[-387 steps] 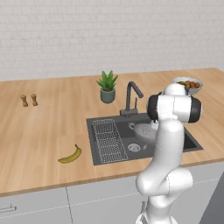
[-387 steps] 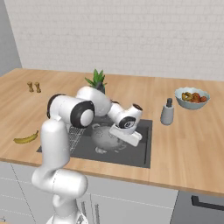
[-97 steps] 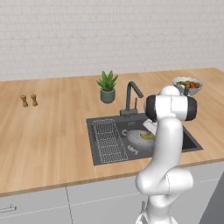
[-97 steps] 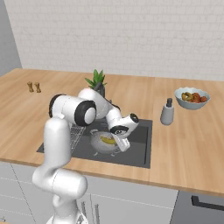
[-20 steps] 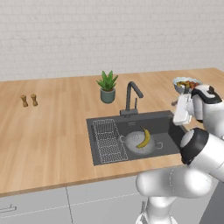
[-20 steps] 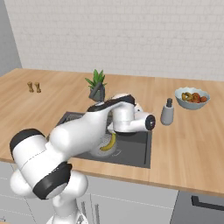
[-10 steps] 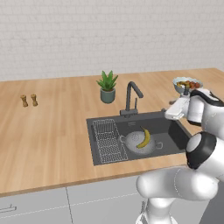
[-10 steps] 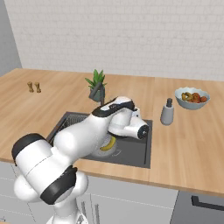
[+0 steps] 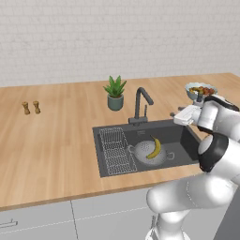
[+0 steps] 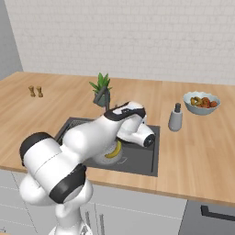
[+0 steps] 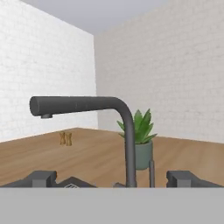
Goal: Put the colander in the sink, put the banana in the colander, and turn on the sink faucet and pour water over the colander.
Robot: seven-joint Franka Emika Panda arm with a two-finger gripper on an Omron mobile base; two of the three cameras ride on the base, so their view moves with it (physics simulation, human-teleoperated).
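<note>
While I watch hand view, sink (image 9: 185, 138) sits center counter; colander (image 9: 149, 156) inside, right of rack; faucet (image 11: 124, 131) at my 12; banana (image 9: 154, 148) in colander; gripper (image 11: 111, 179) fingers apart, empty.

Arm hides none of the colander (image 10: 106, 160) in left base view

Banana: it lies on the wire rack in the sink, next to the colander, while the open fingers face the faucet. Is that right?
Not quite. The banana lies inside the colander, not on the wire rack beside it; the left base view shows this. The rest holds: both are in the sink, and the open fingers face the faucet.
</note>
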